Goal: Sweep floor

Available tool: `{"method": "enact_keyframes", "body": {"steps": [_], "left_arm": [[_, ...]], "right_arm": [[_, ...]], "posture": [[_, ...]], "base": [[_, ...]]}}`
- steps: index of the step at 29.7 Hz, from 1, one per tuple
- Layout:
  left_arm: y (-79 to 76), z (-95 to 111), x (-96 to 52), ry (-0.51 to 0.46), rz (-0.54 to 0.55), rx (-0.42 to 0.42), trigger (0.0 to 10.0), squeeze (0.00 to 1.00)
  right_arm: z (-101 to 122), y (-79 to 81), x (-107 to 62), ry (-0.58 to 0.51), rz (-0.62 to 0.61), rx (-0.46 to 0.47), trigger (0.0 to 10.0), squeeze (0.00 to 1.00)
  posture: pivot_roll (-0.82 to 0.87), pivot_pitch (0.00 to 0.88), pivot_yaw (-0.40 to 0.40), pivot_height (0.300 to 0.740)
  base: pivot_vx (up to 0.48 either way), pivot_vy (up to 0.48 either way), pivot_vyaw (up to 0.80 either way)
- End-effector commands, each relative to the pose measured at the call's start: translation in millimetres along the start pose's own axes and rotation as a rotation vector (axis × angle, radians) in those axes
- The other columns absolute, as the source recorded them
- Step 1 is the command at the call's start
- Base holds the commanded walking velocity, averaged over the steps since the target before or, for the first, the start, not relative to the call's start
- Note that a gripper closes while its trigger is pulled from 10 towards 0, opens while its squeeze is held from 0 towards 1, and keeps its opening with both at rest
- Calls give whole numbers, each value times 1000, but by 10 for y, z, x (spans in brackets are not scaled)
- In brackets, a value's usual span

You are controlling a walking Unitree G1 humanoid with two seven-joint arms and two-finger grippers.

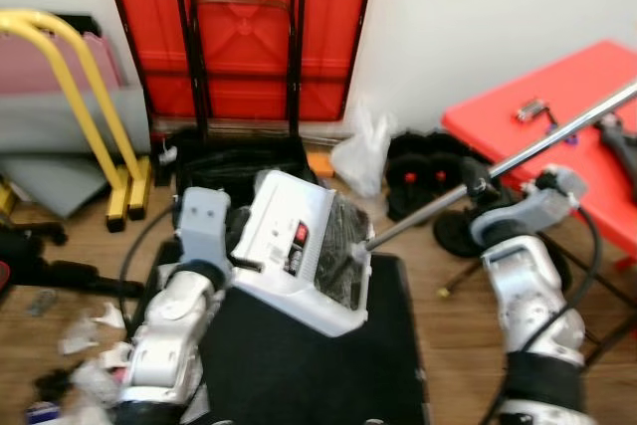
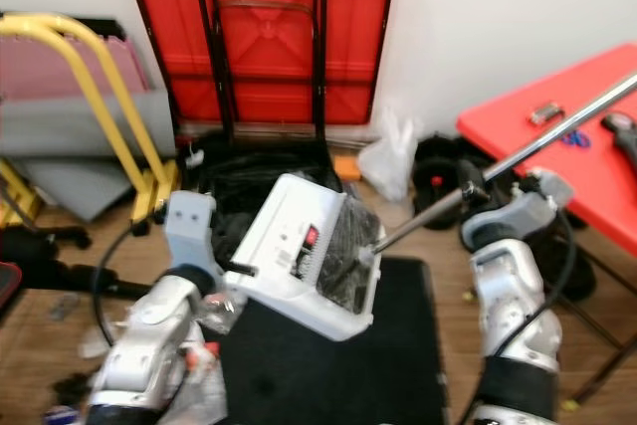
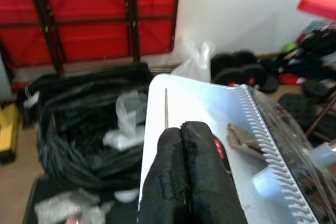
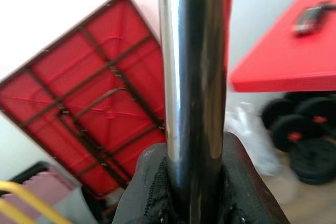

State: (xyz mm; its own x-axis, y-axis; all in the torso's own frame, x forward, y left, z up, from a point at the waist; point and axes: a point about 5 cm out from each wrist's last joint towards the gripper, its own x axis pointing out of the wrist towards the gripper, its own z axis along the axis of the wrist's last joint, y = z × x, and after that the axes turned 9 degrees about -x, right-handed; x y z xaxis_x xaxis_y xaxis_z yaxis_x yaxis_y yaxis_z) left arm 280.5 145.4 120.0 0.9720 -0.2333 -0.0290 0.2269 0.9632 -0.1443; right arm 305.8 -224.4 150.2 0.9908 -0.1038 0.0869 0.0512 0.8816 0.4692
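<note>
In the left eye view, a wooden floor point(image 1: 75, 256) is running to a white wall, where a folded red table point(image 1: 239, 32) is leaning behind an open black rubbish bag point(image 1: 234, 161). A red worktop point(image 1: 557, 136) is standing at right, cut off by the frame. The left gripper point(image 1: 244, 264) is holding a white plastic dustpan point(image 1: 299, 251) tilted over a black mat point(image 1: 299, 365).

In the left wrist view, its jaws are pressing together on the dustpan's rear edge; crumpled scraps inside are blurred.

In the right wrist view, the right gripper point(image 4: 194, 182) is pinching a shiny metal broom pole point(image 4: 191, 77); the pole's ends are running out of frame.
</note>
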Motion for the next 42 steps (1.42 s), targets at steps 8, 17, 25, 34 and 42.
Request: {"method": "enact_keyframes", "body": {"steps": [8, 17, 25, 34, 42], "left_arm": [[-37, 7, -5, 6, -32, -8, 10000, 0], [-58, 7, -1, 6, -45, -7, 10000, 0], [-64, 4, 1, 9, -51, -7, 10000, 0], [-64, 4, -8, 11, -55, -7, 10000, 0], [-66, 7, -8, 10, -57, -8, 10000, 0]], "right_arm": [[178, 35, 14, -78, 17, -30, 10000, 0], [172, 16, 21, -68, 6, -31, 10000, 0], [156, 21, 26, -62, -1, -10, 10000, 0], [155, 26, 22, -63, -2, -9, 10000, 0], [157, 29, 26, -64, -5, -9, 10000, 0]], "posture": [[-115, 78, -133, 740], [-119, 78, -135, 740], [-119, 78, -135, 740], [-118, 80, -134, 740], [-114, 81, -133, 740]], "base": [[75, 0, 183], [382, 0, 527], [394, 0, 397], [394, 0, 0], [393, 0, 0]]}}
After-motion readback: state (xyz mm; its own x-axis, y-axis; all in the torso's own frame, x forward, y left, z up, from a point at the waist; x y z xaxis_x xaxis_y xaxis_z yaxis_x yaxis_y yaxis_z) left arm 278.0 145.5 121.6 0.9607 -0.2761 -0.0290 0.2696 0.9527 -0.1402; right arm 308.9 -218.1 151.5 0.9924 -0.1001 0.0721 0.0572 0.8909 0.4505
